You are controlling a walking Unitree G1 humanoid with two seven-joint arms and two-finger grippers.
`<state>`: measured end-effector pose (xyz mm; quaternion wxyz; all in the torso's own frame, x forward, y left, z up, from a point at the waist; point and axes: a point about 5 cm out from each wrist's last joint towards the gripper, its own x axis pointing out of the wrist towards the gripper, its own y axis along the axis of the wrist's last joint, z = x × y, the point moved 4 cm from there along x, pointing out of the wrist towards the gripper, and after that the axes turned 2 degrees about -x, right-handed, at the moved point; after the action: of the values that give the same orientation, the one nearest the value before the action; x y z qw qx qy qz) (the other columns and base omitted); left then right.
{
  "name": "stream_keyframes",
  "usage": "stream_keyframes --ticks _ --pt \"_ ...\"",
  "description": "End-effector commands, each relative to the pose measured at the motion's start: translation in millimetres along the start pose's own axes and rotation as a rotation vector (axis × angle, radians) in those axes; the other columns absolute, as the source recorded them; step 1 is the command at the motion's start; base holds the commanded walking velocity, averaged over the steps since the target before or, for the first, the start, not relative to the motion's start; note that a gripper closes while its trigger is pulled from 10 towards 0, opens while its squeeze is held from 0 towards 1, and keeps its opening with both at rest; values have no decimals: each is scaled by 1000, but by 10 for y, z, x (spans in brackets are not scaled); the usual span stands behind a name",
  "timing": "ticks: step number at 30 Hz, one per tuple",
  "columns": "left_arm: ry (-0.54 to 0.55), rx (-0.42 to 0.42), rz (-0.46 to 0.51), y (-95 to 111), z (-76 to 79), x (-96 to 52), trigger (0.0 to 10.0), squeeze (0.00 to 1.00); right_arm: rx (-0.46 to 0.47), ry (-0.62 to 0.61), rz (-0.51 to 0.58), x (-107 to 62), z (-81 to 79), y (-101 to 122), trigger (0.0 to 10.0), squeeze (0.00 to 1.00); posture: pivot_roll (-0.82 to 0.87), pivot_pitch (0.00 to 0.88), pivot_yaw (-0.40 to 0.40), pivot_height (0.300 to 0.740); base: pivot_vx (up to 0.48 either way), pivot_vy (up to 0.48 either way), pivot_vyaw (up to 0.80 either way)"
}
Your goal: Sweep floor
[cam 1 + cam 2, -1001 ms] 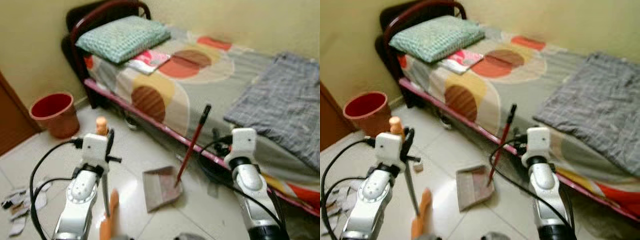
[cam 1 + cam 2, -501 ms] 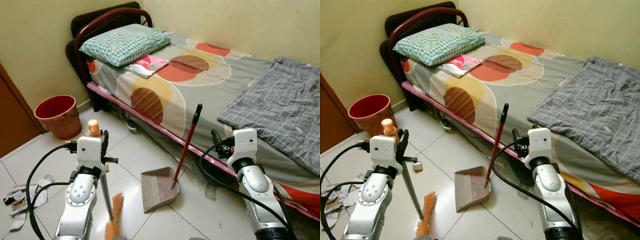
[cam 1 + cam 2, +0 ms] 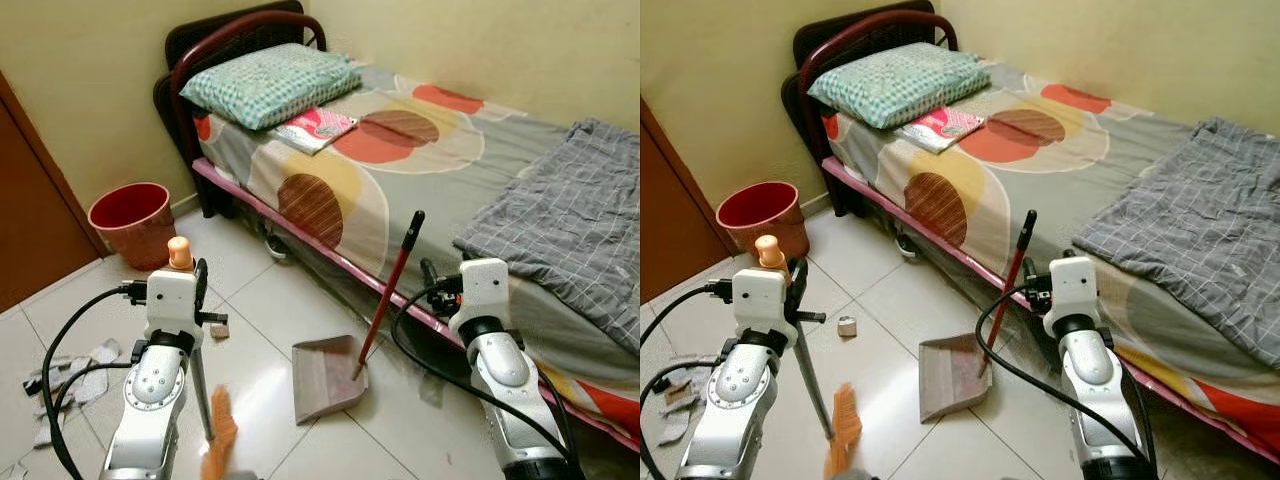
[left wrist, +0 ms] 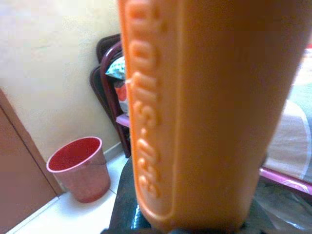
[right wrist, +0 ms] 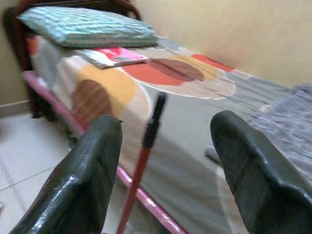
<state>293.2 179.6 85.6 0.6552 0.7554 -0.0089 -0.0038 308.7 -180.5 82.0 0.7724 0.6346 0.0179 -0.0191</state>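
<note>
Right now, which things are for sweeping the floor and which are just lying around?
For sweeping:
broom, held in the left gripper
dustpan with its red handle
paper scraps on the floor
small thing on the tiles
red bin
right gripper, jaws open near the handle

Just lying about:
pillow
pink book
grey blanket

Pale yellow walls close in the corner ahead of me, and a brown door stands at my ten o'clock. The floor is glossy off-white tile with thin dark joints, reflecting soft indoor light. From twelve to three o'clock runs a bed with a dark curved metal headboard against the far wall and a pink side rail. Its sheet shows large red, orange and brown circles on grey. A green checked pillow lies at the head, a grey plaid blanket toward the foot.
</note>
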Motion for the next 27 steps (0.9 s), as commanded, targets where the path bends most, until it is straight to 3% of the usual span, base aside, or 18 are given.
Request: stream_keyframes --ticks 1,5,12,27 --pt "16 22 7 21 -48 17 10000 0 5 -48 5 -14 81 13 10000 0 -46 0 13 740 274 0 0" --pt "27 27 6 14 -73 6 10000 0 29 -114 -26 -71 143 -70 10000 0 -47 0 18 740 278 0 0" --pt "33 30 9 20 -91 28 10000 0 78 -69 -23 -78 69 -91 10000 0 -51 0 20 740 286 0 0" --pt "30 29 8 15 -74 26 10000 0 63 -52 -17 -67 49 -76 10000 0 -50 0 19 740 298 275 0"
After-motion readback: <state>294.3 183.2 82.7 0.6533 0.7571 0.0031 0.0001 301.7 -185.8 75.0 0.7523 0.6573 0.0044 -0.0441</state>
